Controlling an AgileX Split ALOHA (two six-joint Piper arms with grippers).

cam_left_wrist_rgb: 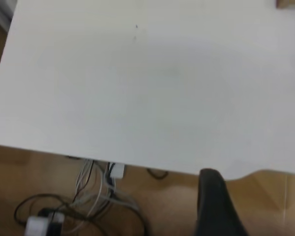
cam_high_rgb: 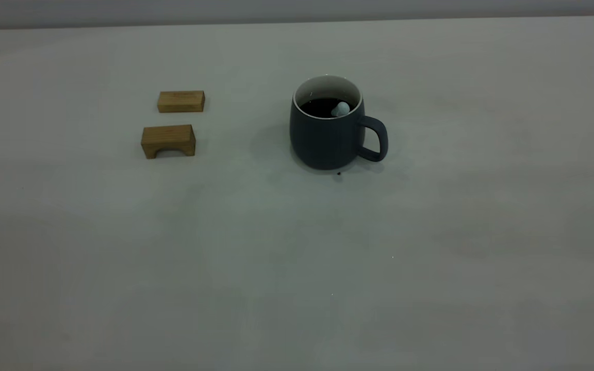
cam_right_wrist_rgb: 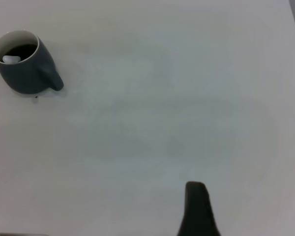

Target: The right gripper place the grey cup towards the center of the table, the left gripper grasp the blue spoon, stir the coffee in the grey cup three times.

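Observation:
The grey cup (cam_high_rgb: 325, 136) stands upright near the middle of the table (cam_high_rgb: 297, 257), its handle pointing to the exterior view's right. It holds dark coffee (cam_high_rgb: 320, 106). The pale end of the blue spoon (cam_high_rgb: 341, 108) sticks out of the coffee and leans on the inner wall; nothing holds it. The right wrist view shows the cup (cam_right_wrist_rgb: 24, 73) and spoon (cam_right_wrist_rgb: 11, 59) far from my right gripper (cam_right_wrist_rgb: 196, 206). My left gripper (cam_left_wrist_rgb: 214, 201) hangs past the table's edge, over the floor. Neither gripper appears in the exterior view.
Two brown wooden blocks lie left of the cup, a flat one (cam_high_rgb: 181, 101) and an arched one (cam_high_rgb: 168, 140). A dark speck (cam_high_rgb: 339, 173) sits just in front of the cup. Cables (cam_left_wrist_rgb: 88, 196) lie on the floor beyond the table edge (cam_left_wrist_rgb: 88, 158).

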